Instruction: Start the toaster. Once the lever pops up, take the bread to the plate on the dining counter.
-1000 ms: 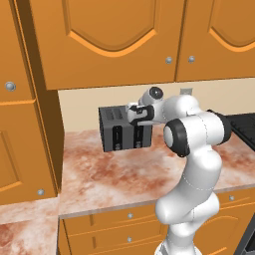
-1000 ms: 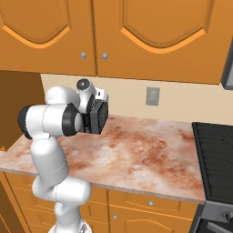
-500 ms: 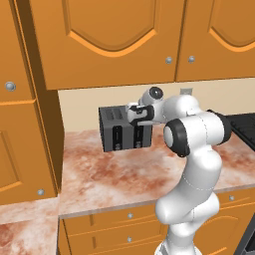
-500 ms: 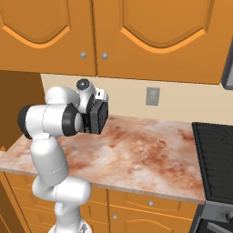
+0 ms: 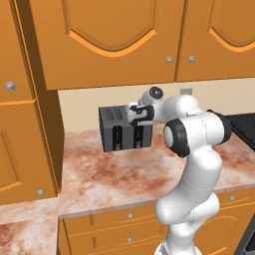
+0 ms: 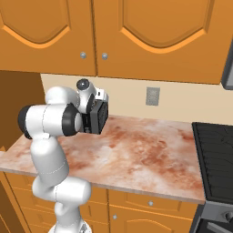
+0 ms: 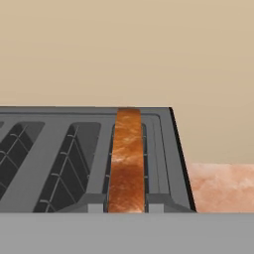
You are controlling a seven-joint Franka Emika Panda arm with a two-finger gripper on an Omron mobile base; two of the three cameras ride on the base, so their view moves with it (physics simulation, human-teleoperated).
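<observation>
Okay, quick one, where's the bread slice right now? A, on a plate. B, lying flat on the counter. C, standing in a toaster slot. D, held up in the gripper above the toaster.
C: in the hand view the bread stands on edge inside a slot of the toaster.

A dark grey boxy four-slot toaster with two black vertical panels on its front stands upright on the reddish-brown and white marbled stone worktop, back near the beige wall under the orange cabinets. In the hand view its top shows long slots side by side. A thin brown slice of toasted bread stands on edge in the slot nearest the toaster's right end, its mottled top edge just above the slot opening.
</observation>
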